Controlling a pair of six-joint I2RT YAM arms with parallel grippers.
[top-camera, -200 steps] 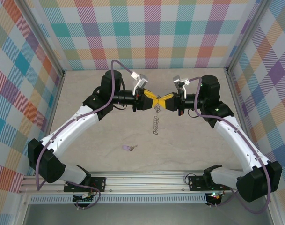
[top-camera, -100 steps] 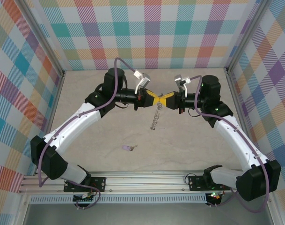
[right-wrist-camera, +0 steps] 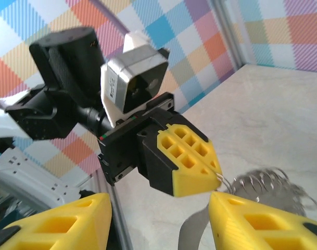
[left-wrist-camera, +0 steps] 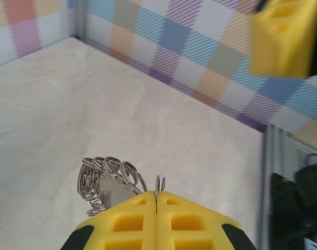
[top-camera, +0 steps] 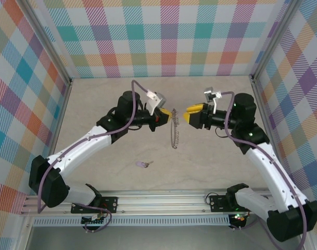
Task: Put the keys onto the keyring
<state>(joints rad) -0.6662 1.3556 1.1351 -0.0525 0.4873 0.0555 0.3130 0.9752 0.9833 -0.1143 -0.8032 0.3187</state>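
Observation:
The keyring (top-camera: 173, 133), a grey hoop fringed with small silvery wire loops, hangs edge-on above the middle of the table. My left gripper (top-camera: 167, 119) is shut on its top; in the left wrist view the yellow fingers (left-wrist-camera: 157, 203) pinch a wire while the loops (left-wrist-camera: 107, 174) fan out to the left. My right gripper (top-camera: 190, 113) stands open just right of the ring, not touching it. Its wrist view shows its gripper (right-wrist-camera: 159, 221) gaping below the left gripper (right-wrist-camera: 192, 164), with the keyring (right-wrist-camera: 267, 182) at the right. The purple-headed key (top-camera: 142, 164) lies on the table, nearer the arm bases.
Checked walls (top-camera: 168, 36) enclose the beige table (top-camera: 96, 99) on three sides. An aluminium rail (top-camera: 163, 200) carrying the arm bases runs along the near edge. Open tabletop lies around the key and behind both grippers.
My right gripper has opened, let go of the keyring and pulled back to the right. The left gripper has shut on the ring and now holds it alone.

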